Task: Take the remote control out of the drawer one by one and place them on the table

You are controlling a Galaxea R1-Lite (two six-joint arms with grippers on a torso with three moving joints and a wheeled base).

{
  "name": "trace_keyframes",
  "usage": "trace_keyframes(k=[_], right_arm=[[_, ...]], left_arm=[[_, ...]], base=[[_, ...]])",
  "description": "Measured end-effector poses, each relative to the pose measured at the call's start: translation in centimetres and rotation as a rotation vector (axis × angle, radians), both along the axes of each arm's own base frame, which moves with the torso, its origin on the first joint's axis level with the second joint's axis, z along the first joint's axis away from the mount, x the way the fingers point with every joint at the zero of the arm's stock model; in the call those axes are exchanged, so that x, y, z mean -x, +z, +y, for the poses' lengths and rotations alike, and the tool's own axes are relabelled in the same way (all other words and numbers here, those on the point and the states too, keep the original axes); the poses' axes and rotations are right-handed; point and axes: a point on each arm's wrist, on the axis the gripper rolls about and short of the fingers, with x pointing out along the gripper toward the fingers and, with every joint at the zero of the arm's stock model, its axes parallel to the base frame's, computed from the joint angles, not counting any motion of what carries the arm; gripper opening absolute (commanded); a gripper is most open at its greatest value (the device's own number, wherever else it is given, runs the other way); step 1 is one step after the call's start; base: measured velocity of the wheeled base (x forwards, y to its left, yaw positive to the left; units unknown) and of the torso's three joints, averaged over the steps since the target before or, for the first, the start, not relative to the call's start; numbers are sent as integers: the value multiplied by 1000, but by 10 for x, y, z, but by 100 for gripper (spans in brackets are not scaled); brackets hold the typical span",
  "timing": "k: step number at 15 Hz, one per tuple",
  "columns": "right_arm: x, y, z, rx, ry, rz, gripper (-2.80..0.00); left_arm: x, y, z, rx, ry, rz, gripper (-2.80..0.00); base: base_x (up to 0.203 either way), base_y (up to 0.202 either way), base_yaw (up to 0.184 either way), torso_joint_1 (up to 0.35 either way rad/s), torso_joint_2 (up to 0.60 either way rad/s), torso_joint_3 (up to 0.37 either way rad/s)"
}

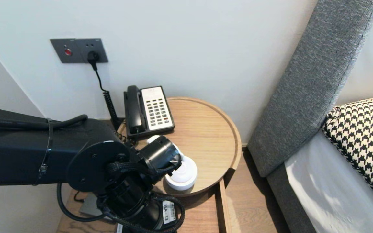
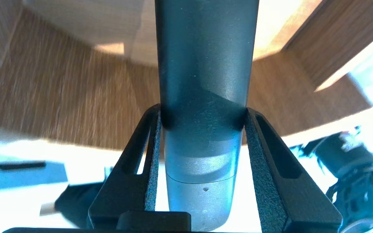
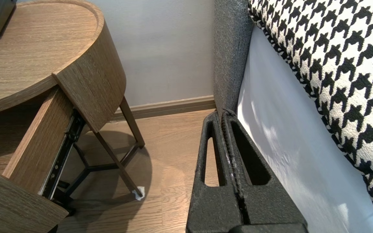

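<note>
A: Left gripper (image 2: pixel 202 111)?
B: Jaws clamped on a dark grey tube (image 2: pixel 206 64), by the counter's (image 1: pixel 206 129) near edge.
A: Right gripper (image 3: pixel 222 114)?
B: Parked beside the bed (image 3: pixel 287 145), jaws closed.

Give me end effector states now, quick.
Left end effector: shut on dark cylinder.
Right end effector: shut, empty.

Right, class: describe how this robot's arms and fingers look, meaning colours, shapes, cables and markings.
The left arm is a matt black boxy link ending in round joints, with black braided cables looped around it and a white printed label. The left fingers and right fingers are black, rough-textured wedges with long slots.
</note>
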Motion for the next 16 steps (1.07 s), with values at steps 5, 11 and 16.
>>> trace_keyframes(k=[5, 11, 16], right_arm=[[0, 0, 0, 0, 0, 0, -280], [0, 0, 0, 0, 0, 0, -280], [0, 0, 0, 0, 0, 0, -280]], left_arm=[[6, 15, 6, 9, -46, 74, -280], [11, 31, 12, 15, -58, 107, -280], [9, 47, 23, 40, -34, 128, -280]], base=[[0, 0, 0, 0, 0, 0], [0, 0, 0, 0, 0, 0], [0, 0, 0, 0, 0, 0]])
